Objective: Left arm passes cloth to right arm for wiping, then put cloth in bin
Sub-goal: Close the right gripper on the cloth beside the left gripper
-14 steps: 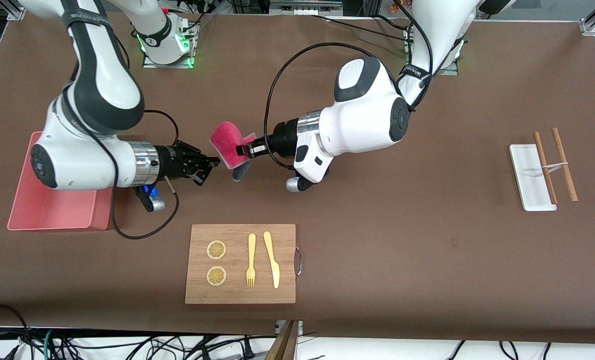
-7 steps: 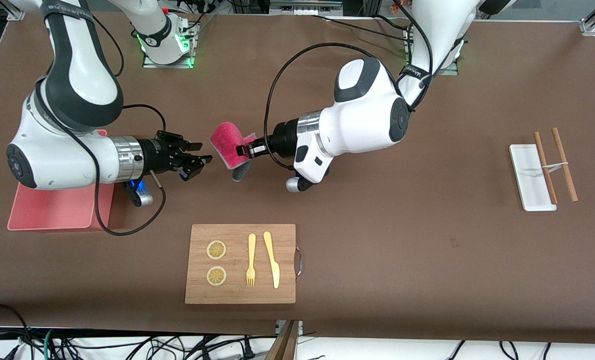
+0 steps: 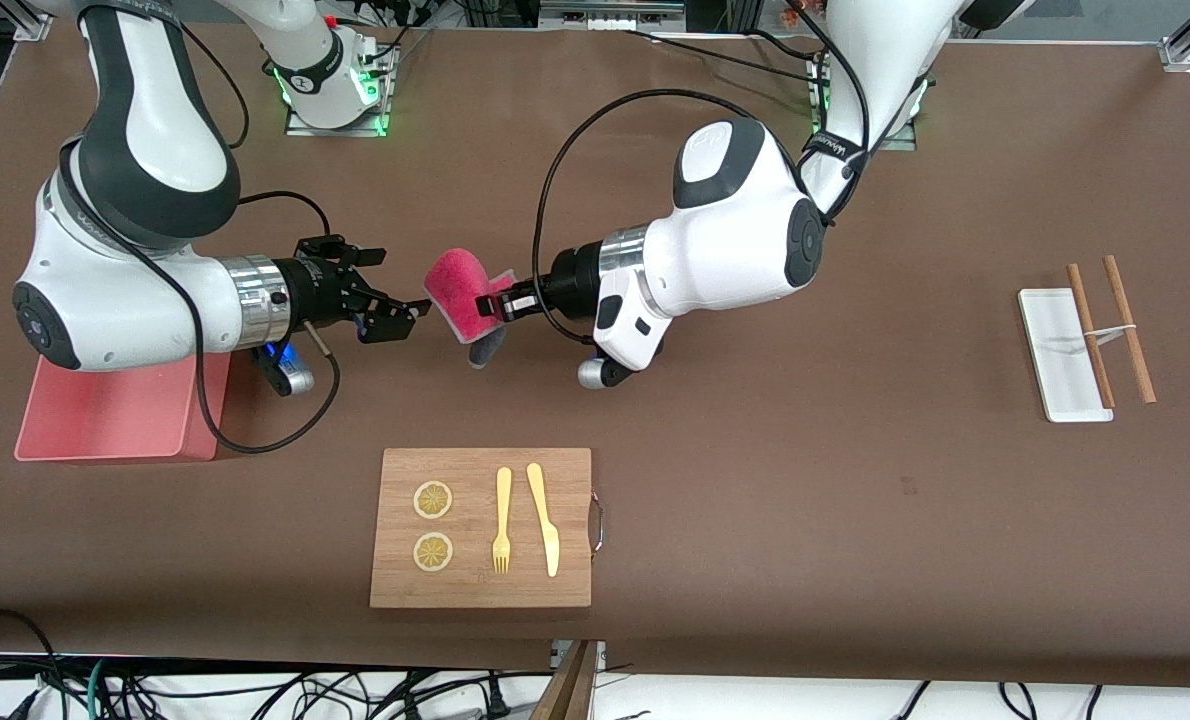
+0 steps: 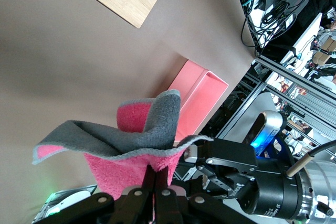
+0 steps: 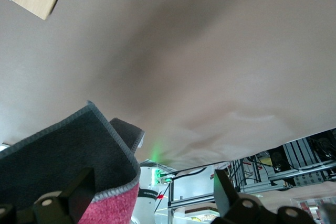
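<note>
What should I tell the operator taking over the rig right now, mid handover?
Left gripper: shut on the cloth, held in the air over bare table between the arms.
Right gripper: open, level with the cloth and close beside it, nothing gripped.
Bin: at the right arm's end of the table, under that arm; nothing seen in the part that shows.
Done: cloth lifted and offered.
Left: right gripper closes on the cloth, left lets go, wipe, then drop the cloth in the bin.
</note>
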